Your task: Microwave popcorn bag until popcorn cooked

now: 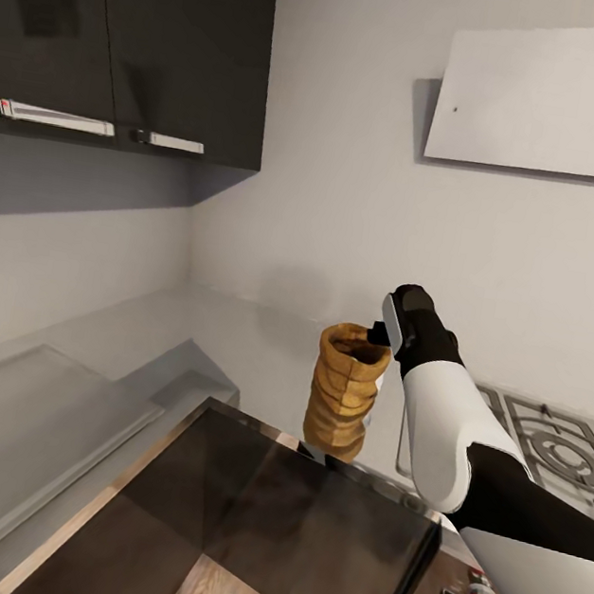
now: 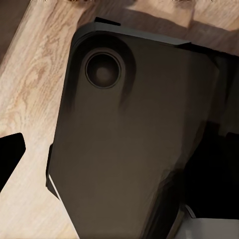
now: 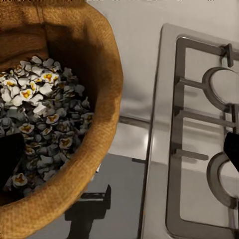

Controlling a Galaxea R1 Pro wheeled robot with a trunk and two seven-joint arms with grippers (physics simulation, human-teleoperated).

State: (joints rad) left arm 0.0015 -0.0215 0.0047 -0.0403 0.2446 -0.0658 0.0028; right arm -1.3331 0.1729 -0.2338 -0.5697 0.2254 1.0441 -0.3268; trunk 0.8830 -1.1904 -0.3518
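The right tool (image 1: 379, 337) is open around the bag's rolled rim, not holding it; the bag stands upright on the grey bench (image 1: 260, 349), ridged sides showing, between the back wall and a dark glossy surface (image 1: 300, 518) with a silver edge in the foreground. In the right wrist view the bag (image 3: 94, 89) is seen from above, open at the top, with a heap of white and yellow popcorn (image 3: 42, 119) inside; one dark finger (image 3: 10, 157) lies inside the rim, the other is far off over the hob, so the tool is wide open. Just beside the bag lies the grey hob (image 3: 199, 139) with its grates, also visible at the right in the head view (image 1: 542, 446). Dark wall cabinets (image 1: 137, 32) with silver handles hang over the bench at upper left; a pale panel (image 1: 559, 99) is mounted on the wall at upper right. The left wrist view shows a dark moulded part (image 2: 129, 139) of the robot over wooden flooring (image 2: 35, 89); whether the left tool is wide or narrow cannot be told.
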